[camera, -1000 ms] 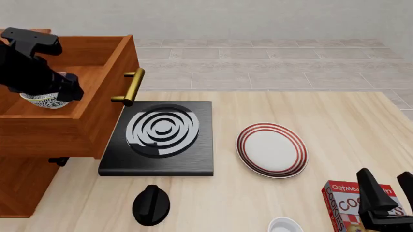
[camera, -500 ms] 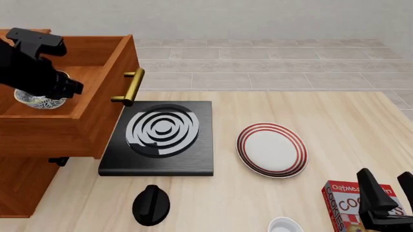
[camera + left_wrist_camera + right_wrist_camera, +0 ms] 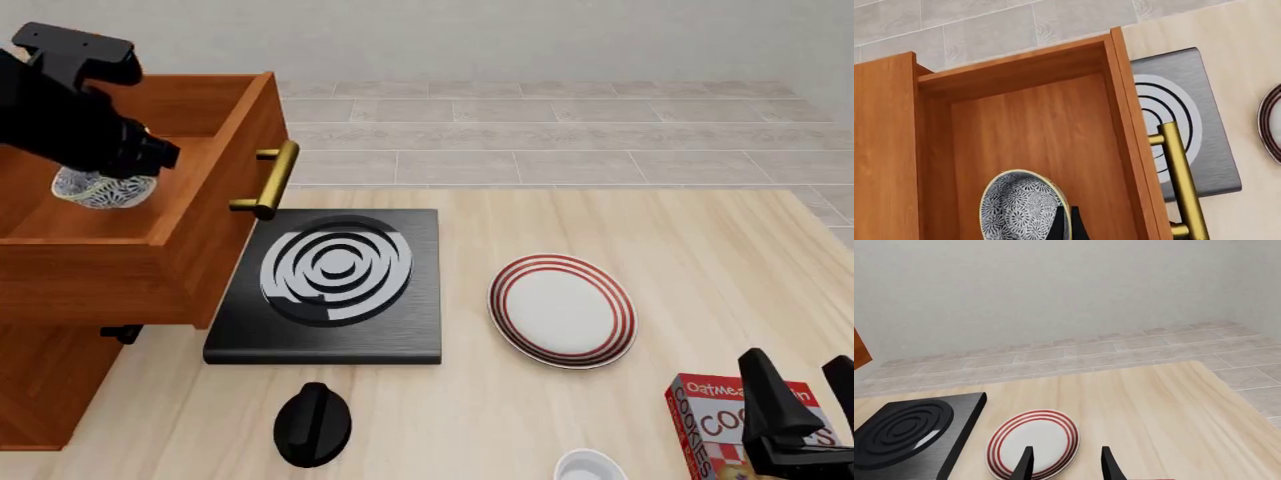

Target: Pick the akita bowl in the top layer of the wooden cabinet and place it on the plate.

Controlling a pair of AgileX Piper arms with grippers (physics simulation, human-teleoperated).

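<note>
We see the small round akita bowl (image 3: pixel 104 186) with its navy-and-white geometric pattern and thin yellowish rim hanging tilted inside the pulled-out top layer (image 3: pixel 200 235), the uppermost reddish-brown drawer of the large wooden cabinet (image 3: pixel 47 375). In the front view the bowl sits clear above the drawer floor, directly under the black left gripper (image 3: pixel 118 158). The left wrist view shows both dark fingertips (image 3: pixel 1069 226), one on each side of the bowl's rim (image 3: pixel 1024 207), so we take the left gripper as clamped on the bowl. The drawer's brass bar handle (image 3: pixel 271 180) points out over the black square slab with white spiral rings (image 3: pixel 331 285), which lies on the pale wooden worktop (image 3: pixel 667 250) just beside the cabinet.

The round white plate with red concentric rings (image 3: pixel 562 310) lies flat on the worktop, near the slab's right side and well apart from the bowl. Nothing rests on it.

The right gripper (image 3: pixel 809 395) hovers low at the near right corner of the worktop, its two dark fingers spread apart and holding nothing; through the right wrist view we look between them toward the plate (image 3: pixel 1033 442). Beneath it lies a red cookie box (image 3: pixel 721 420). A small plain white cup (image 3: pixel 590 466) and a black rounded knob-like object (image 3: pixel 312 424) sit at the near edge.
</note>
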